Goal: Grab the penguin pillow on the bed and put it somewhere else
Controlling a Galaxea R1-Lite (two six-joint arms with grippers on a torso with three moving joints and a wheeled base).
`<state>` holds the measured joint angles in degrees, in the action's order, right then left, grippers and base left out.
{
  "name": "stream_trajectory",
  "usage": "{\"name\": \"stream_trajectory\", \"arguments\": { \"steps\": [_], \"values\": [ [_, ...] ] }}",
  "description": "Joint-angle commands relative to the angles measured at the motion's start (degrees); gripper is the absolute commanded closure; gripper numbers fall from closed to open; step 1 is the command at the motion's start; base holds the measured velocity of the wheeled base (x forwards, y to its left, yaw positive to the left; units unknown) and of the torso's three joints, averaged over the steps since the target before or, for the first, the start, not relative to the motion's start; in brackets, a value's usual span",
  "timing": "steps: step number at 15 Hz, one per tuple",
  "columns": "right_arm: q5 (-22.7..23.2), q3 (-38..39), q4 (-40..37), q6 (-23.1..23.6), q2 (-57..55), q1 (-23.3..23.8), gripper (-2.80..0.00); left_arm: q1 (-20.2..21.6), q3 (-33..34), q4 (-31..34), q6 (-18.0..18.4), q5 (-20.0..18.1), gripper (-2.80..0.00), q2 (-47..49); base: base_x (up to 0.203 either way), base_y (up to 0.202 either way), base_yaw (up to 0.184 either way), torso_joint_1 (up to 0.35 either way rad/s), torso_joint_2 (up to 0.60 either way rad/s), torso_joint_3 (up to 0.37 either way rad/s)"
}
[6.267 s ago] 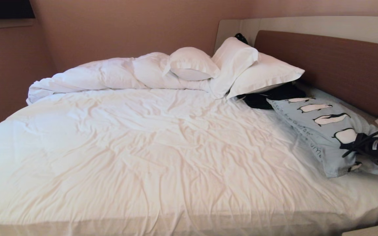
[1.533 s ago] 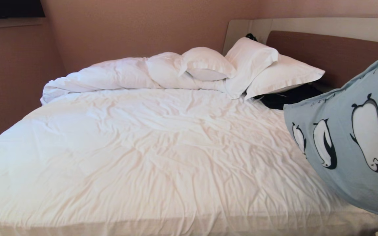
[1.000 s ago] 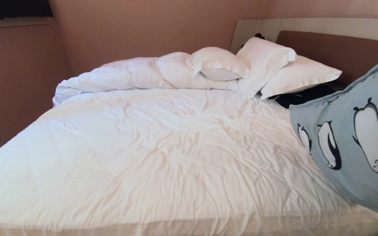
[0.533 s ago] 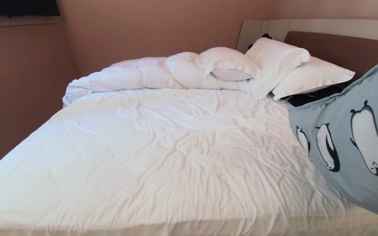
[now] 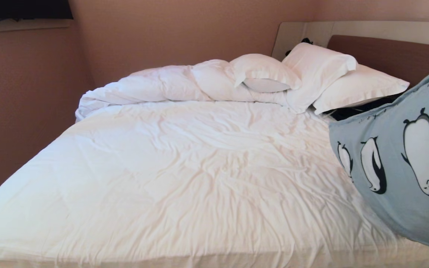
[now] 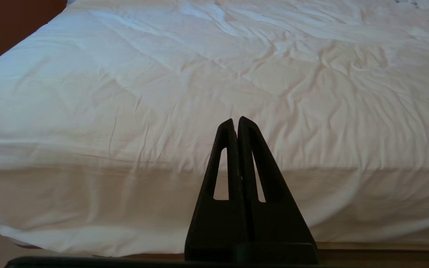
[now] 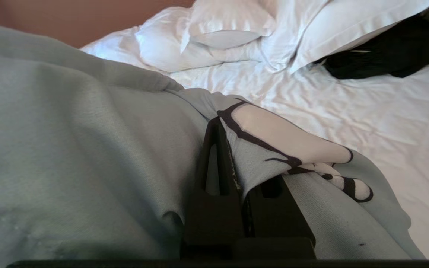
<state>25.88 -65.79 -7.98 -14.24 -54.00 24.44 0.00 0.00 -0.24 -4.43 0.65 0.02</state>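
The penguin pillow (image 5: 397, 163) hangs lifted above the right side of the bed (image 5: 181, 167), its light blue face and black-and-white penguins turned toward the head view. In the right wrist view my right gripper (image 7: 227, 137) is shut on a fold of the penguin pillow (image 7: 88, 149), and the cloth drapes over one finger. That gripper itself is hidden behind the pillow in the head view. My left gripper (image 6: 236, 121) is shut and empty, held low in front of the bed (image 6: 162, 93) near its front edge.
White pillows (image 5: 333, 78) and a bunched white duvet (image 5: 155, 83) lie along the far side. A black garment (image 5: 363, 108) lies by the brown headboard (image 5: 385, 52). A pinkish wall (image 5: 21, 93) runs along the bed's left.
The pillow, which lay by the headboard six seconds ago, is now held up off the sheet. Over the last second the whole view has slid rightward; the pillow stays gripped.
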Motion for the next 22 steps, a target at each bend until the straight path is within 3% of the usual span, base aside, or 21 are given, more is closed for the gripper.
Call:
{"name": "stream_trajectory", "arguments": {
  "steps": [1,4,8,10,12,22],
  "values": [
    [-7.78,-1.37,-0.35,-0.02,-2.10,-0.01,0.00,0.00,0.18,-0.02,-0.06,0.06,0.00,-0.02,0.000,0.000,0.000,0.000,0.00,0.000],
    [-18.01,-3.92,-0.59,1.21,-4.18,-0.01,0.00,0.00,0.18,-0.02,-0.06,0.06,0.00,-0.02,0.000,0.000,0.000,0.000,0.00,0.000],
    [-26.86,-4.17,-0.71,6.45,-2.72,-0.01,0.00,0.00,0.18,-0.02,0.03,0.06,0.00,-0.02,0.000,0.000,0.000,0.000,0.00,0.000],
    [-27.85,-4.19,-0.70,7.06,-2.58,-0.01,0.00,0.00,0.18,-0.02,0.03,0.06,0.00,-0.02,0.000,0.000,0.000,0.000,0.00,0.000],
    [-36.32,-4.29,-0.59,10.88,-1.70,-0.01,0.00,0.00,0.18,-0.02,0.03,0.06,0.00,-0.02,0.000,0.000,0.000,0.000,0.00,0.000],
    [-48.18,-5.62,-0.72,20.79,5.04,-0.01,0.00,0.00,0.18,-0.02,0.03,0.06,0.00,-0.02,0.000,0.000,0.000,0.000,0.00,0.000]
  ]
}}
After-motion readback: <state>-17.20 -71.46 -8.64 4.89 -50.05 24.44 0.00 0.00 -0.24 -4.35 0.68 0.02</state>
